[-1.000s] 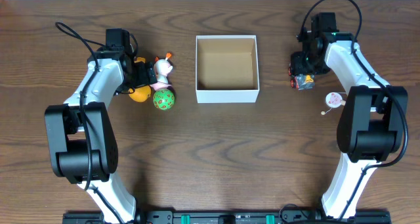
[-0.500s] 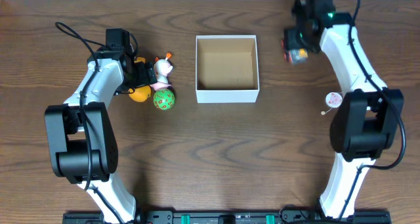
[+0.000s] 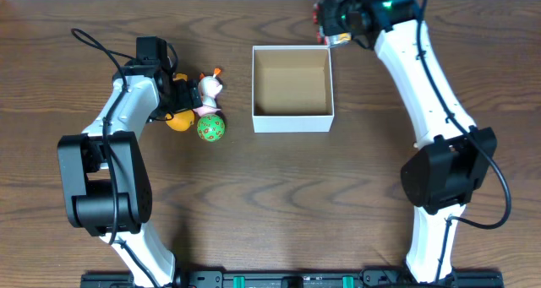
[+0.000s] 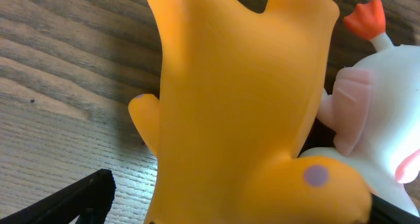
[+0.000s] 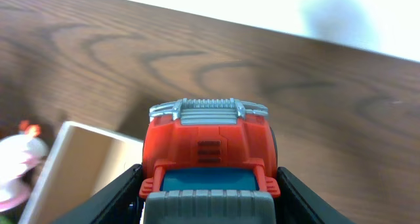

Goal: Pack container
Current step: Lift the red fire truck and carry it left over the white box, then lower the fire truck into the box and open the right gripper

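Your right claw [image 5: 210,196] clamped on red toy truck [image 5: 209,145], hanging by far right corner of container [image 3: 292,119]. Container sits mid-bench [image 3: 279,203], toward far side, brown inside showing. Your left claw [image 3: 184,94] spread wide, orange toy [image 4: 230,112] right against it; white bird toy [image 3: 210,89] and green ball [image 3: 210,127] just beside, left of container.

Looks like a robotics lab to me: left arm [image 3: 127,111] and right arm [image 3: 427,77] on a rail [image 3: 279,280] at a wood-grain surface [image 3: 279,187].
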`<state>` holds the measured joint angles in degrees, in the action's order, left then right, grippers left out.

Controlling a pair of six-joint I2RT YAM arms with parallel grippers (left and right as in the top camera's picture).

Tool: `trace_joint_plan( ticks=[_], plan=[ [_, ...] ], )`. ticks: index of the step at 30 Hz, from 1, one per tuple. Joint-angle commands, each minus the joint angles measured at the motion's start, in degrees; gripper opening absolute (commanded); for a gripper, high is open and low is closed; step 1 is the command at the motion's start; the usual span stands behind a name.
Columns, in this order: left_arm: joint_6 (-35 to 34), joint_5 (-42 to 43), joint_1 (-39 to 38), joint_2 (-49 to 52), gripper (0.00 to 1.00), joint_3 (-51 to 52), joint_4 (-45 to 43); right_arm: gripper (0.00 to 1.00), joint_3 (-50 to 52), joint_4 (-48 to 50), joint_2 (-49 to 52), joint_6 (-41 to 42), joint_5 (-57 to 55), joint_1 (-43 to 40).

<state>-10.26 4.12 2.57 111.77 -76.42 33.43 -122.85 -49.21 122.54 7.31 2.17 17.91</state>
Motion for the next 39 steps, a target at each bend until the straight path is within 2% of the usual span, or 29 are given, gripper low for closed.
trace_joint_plan(
  ticks=[1, 5, 13, 24, 39],
  plan=[
    [0.4, 0.0, 0.0, 0.5, 0.98, -0.3, 0.2, 0.28, -1.1, -0.5, -0.5, 6.0, 0.2, 3.0],
    [0.4, 0.0, 0.0, 0.5, 0.98, -0.3, 0.1, 0.31, -1.1, -0.5, -0.5, 6.3, -1.1, 5.8],
    [0.4, 0.0, 0.0, 0.6, 0.98, -0.3, 0.1, 0.31, -0.7, -3.8, -0.3, 11.4, -11.1, 9.3],
    [0.4, 0.0, 0.0, 0.5, 0.98, -0.3, 0.1, 0.31, -0.4, -8.1, 3.4, 17.6, -11.0, 9.4],
    [0.4, -0.1, 0.0, 0.6, 0.98, -0.3, 0.2, 0.31, -0.3, -12.5, 8.0, 18.9, -11.2, 9.9]
  ],
)
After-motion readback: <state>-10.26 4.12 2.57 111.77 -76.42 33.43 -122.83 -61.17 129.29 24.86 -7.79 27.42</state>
